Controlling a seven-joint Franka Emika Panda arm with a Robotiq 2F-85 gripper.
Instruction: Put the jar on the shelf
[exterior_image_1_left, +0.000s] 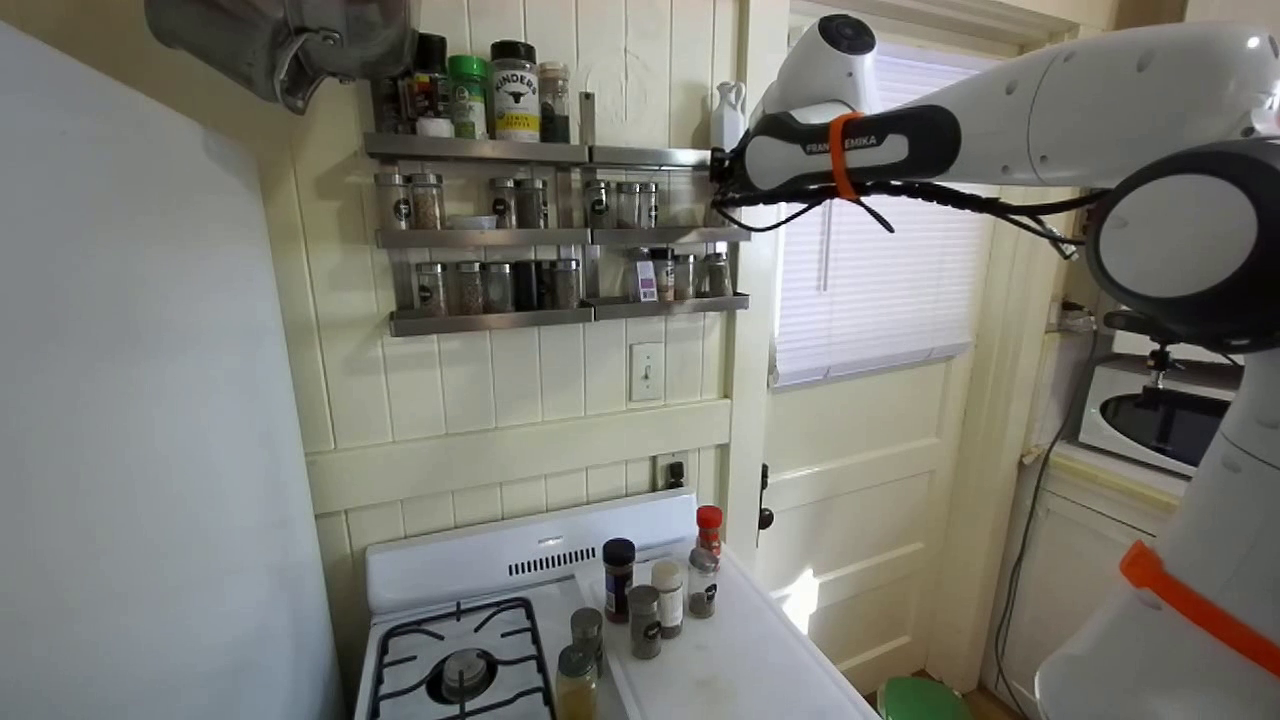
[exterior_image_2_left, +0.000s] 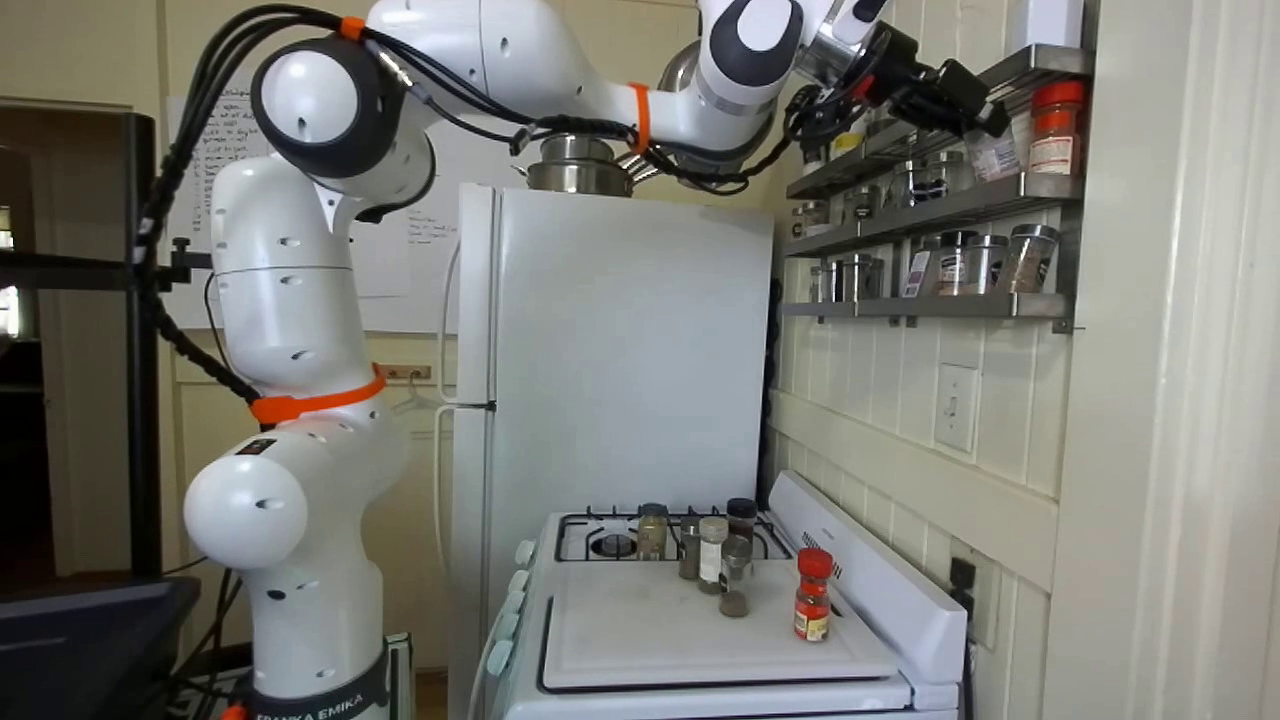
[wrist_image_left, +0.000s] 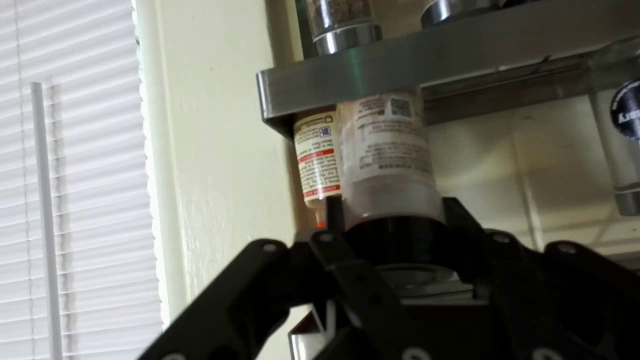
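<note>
Gripping a clear jar (wrist_image_left: 385, 150) by its dark lid (wrist_image_left: 397, 240), the end effector (wrist_image_left: 394, 220) of a white robot arm (exterior_image_2_left: 510, 50) holds it at a narrow metal spice rack (exterior_image_1_left: 650, 306) above a kitchen stove (exterior_image_1_left: 440, 580). The grip is clamped on the lid from both sides, and the jar's base sits behind the front rail (wrist_image_left: 400, 65) of the middle tier (exterior_image_2_left: 930, 212), at the rack's near end in an exterior view. It leans rather than stands, just beside a red-capped bottle (exterior_image_2_left: 1057, 128); the rail hides whether the base rests on the tier.

The job looks nearly done: the jar is at its tier, leaving it, by all appearances, to be straightened, seated and released before the arm backs away.

Print covers much of the jar, and its contents cannot be made out. Glass jars (exterior_image_1_left: 427, 203) with brown and dark fillings line the middle tier and the bottom tier (exterior_image_1_left: 490, 322), where a tilted silver-lidded jar (exterior_image_2_left: 1030, 258) holds brown spice at the near end. On the top tier (exterior_image_1_left: 475, 149), at left in an exterior view, stand a Kinder's Lemon Pepper bottle (exterior_image_1_left: 516, 95) and a green-capped bottle (exterior_image_1_left: 468, 97). Down on the stove are a red-topped shaker (exterior_image_2_left: 812, 597), a white-capped bottle (exterior_image_1_left: 667, 600) and, farther left, a jar of yellowish seasoning (exterior_image_1_left: 577, 690).
</note>
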